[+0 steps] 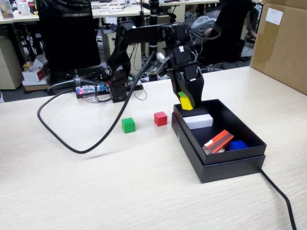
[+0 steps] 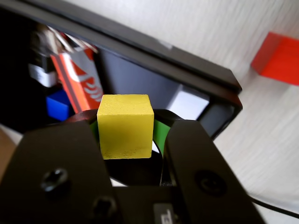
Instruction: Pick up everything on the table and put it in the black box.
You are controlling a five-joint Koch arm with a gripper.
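Fixed view: the gripper (image 1: 187, 102) hides most of the yellow cube (image 1: 186, 103); only one face shows, above the far-left corner of the black box (image 1: 225, 165). Wrist view: the box's far end is cut off and its contents blurred, a white block (image 2: 187, 103), an orange-red striped block (image 2: 77, 81) and a blue piece (image 2: 58, 103). The fingers pinch the yellow cube (image 2: 125, 126), matte, sharp-edged, solid-coloured. The green cube (image 1: 128, 125) and red cube (image 1: 160, 118) rest well apart on the table (image 1: 96, 191), left of the box.
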